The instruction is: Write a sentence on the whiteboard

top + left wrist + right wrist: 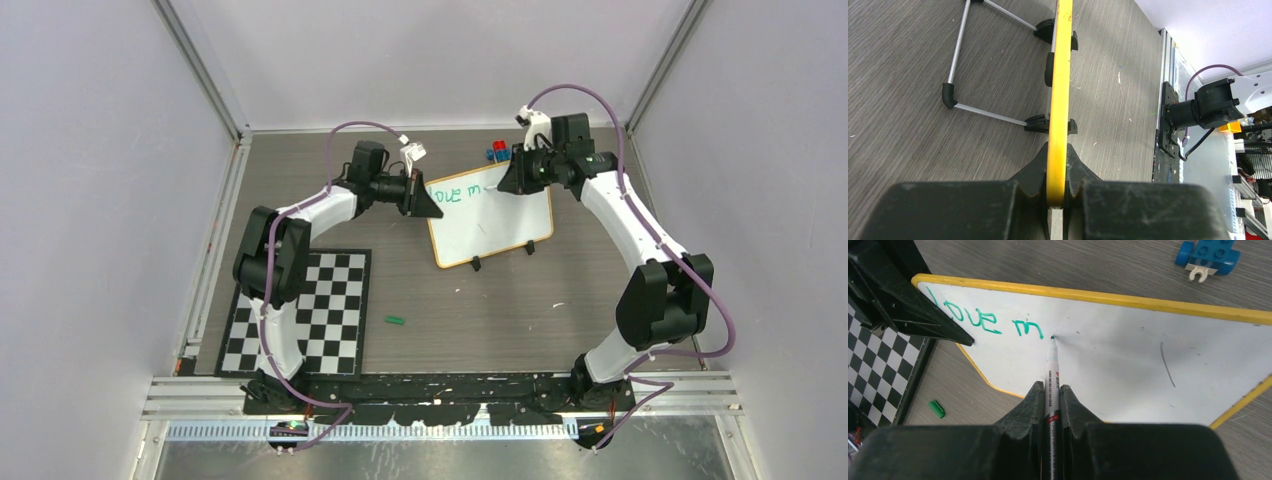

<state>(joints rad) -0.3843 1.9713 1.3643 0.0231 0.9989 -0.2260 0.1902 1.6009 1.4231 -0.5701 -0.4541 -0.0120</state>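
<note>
The whiteboard [495, 220] stands tilted on its two black feet at mid-table, its frame yellow-orange [1128, 300]. Green writing [993, 322] along its top left reads "love m"; it shows too in the top view [462, 190]. My right gripper [1051, 390] is shut on a white marker [1052, 375], whose green tip touches the board just right of the "m". My left gripper [1058, 155] is shut on the whiteboard's left edge [1060, 75], seen edge-on. In the top view the left gripper [425, 197] and right gripper [512, 178] flank the board's upper corners.
A black-and-white checkerboard mat [310, 312] lies at the near left. The green marker cap [395, 321] lies on the table in front of the board. Small blue and red toy blocks [497, 150] sit behind the board. The board's wire stand [960, 75] props it from behind.
</note>
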